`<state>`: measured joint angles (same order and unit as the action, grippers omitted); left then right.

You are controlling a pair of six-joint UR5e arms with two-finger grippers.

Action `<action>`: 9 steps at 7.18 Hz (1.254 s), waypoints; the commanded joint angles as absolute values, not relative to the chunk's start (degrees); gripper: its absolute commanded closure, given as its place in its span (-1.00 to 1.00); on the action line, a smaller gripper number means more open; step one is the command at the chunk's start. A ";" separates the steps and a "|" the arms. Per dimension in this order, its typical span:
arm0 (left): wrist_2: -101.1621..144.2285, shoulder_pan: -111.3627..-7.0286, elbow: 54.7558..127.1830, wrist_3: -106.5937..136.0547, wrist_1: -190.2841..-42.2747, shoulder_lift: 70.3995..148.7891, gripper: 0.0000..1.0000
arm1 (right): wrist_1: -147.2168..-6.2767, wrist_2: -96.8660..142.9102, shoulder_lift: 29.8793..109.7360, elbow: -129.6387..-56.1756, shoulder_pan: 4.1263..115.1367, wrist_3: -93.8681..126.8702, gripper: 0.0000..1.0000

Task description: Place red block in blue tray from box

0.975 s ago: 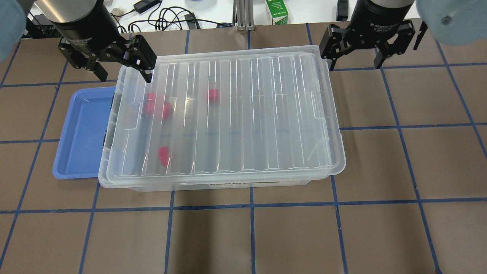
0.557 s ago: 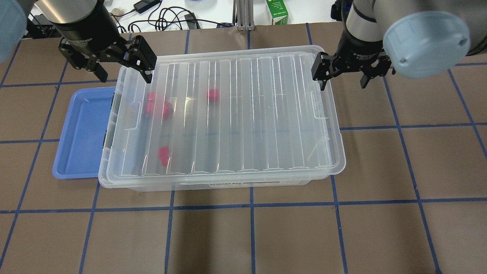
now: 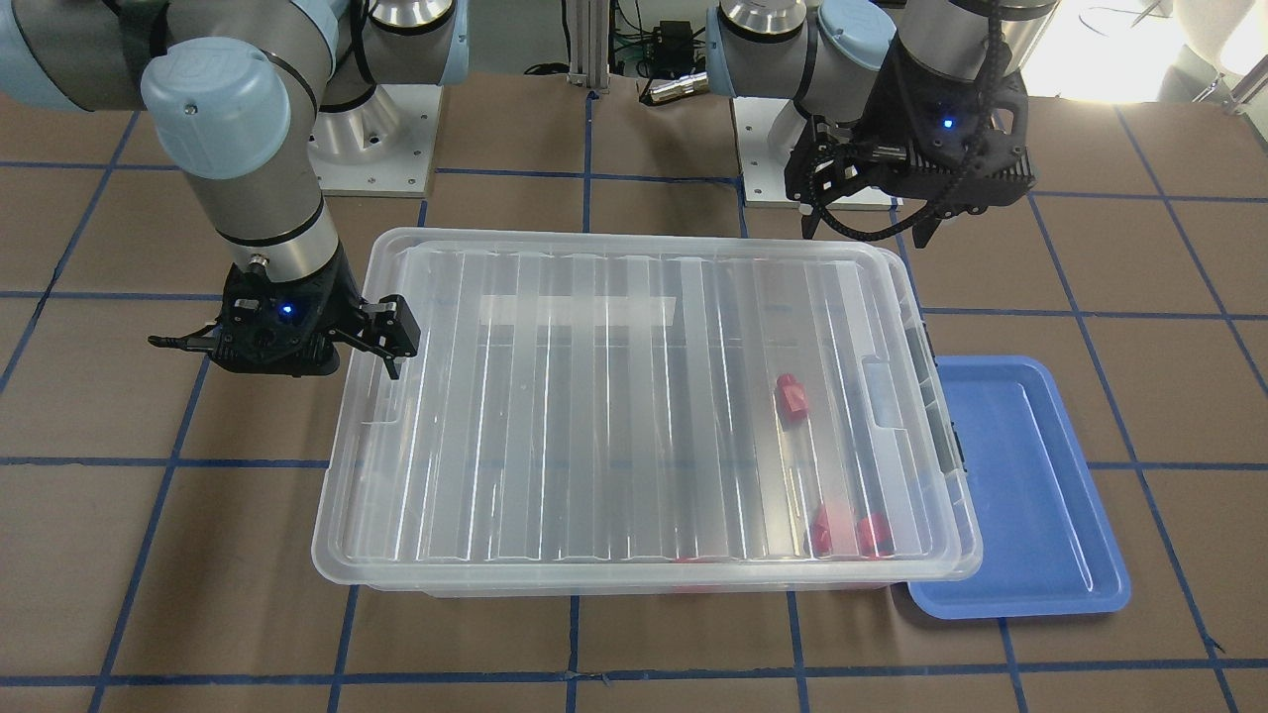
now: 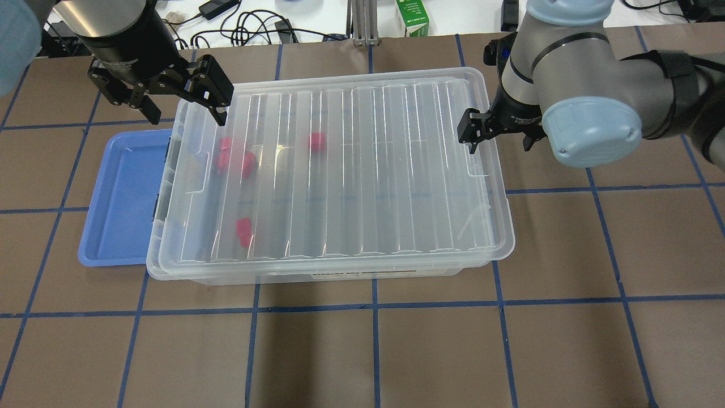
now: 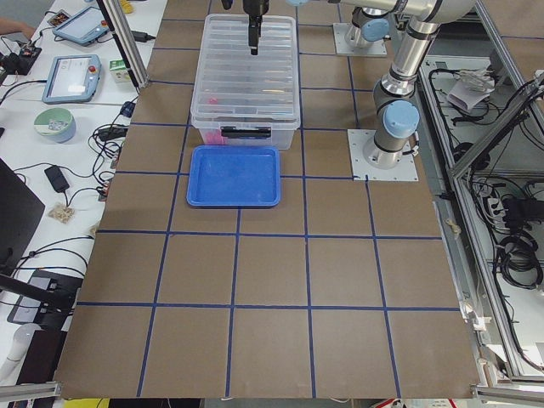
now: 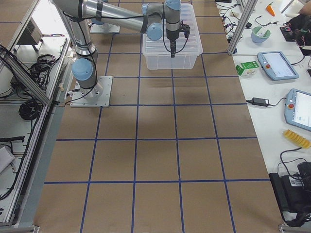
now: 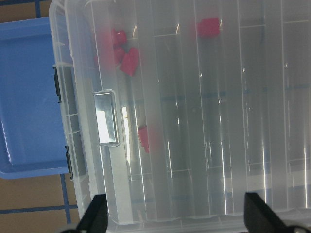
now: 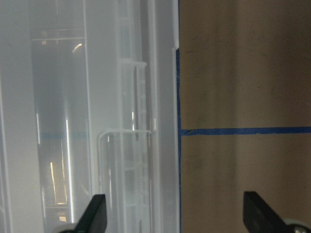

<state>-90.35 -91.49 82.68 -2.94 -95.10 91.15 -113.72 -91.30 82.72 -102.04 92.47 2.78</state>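
The box (image 4: 396,170) is a clear bin with its ribbed lid on, at the table's middle. Several red blocks lie inside near its left end: one (image 4: 317,141), a cluster (image 4: 242,163) and one (image 4: 244,231); they also show in the left wrist view (image 7: 209,27). The blue tray (image 4: 122,192) lies on the table against the box's left end, empty. My left gripper (image 4: 184,113) is open above the box's far left corner. My right gripper (image 4: 498,140) is open and straddles the rim at the box's right end (image 8: 146,131).
A green carton (image 4: 412,17) and cables (image 4: 255,25) lie beyond the table's far edge. The table is brown with a blue tape grid (image 4: 374,306). Tablets and other gear (image 6: 277,65) sit on a side bench.
My right arm has come down over the box's right end, and the gripper now straddles the lid's rim. My left gripper has stayed in place.
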 commanded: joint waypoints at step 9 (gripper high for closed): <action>-90.26 -91.49 82.53 -2.90 -95.10 91.05 -1.00 | -112.68 -102.64 80.86 -102.04 81.05 -2.28 -1.00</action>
